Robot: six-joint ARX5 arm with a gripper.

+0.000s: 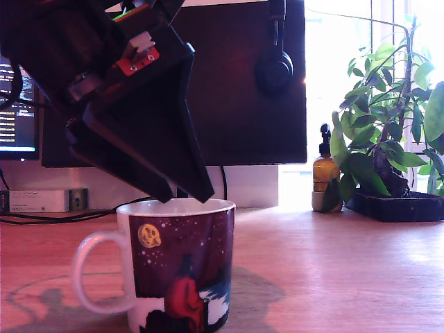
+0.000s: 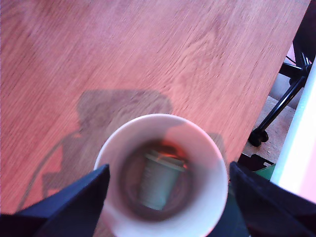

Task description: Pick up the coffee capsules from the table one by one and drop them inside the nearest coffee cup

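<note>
My fingers [image 2: 165, 197] stand spread wide and empty, both just above the coffee mug's open mouth. One capsule [image 2: 159, 180] lies on its side at the mug's bottom. I judge a straight vertical lift best, clearing the rim before seeking more on the tabletop [image 2: 148, 54].

Glossy ceramic mug [image 1: 177, 267], matt wood-grain table [image 2: 148, 54]
</note>
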